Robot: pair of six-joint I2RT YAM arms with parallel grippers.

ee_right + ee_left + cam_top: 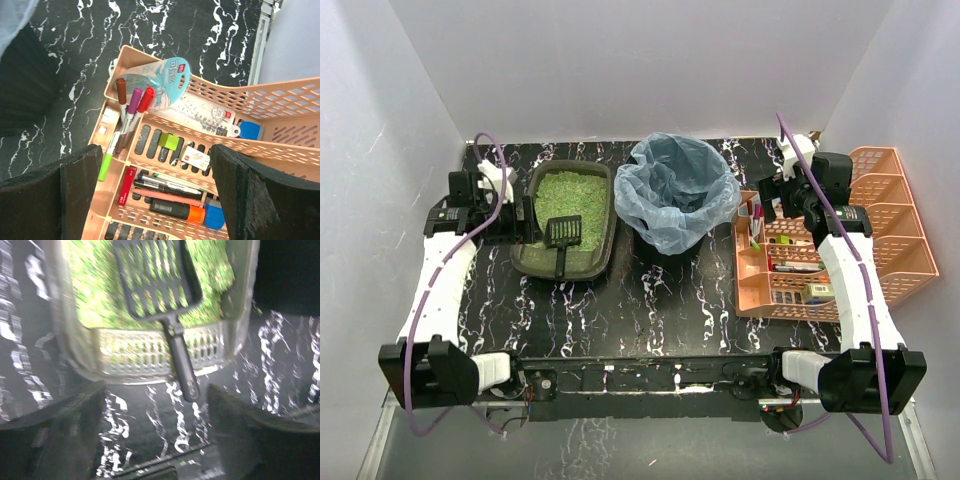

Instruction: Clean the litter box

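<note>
Marbled black tabletop point(660, 300); rectangular litter box point(535, 268), granular green.

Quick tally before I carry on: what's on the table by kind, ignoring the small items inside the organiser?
Dark olive-green plastic litter box: 1
Black slotted plastic scoop: 1
Round bin lined with a translucent blue bag: 1
Orange slatted plastic organiser: 1
Total: 4
</note>
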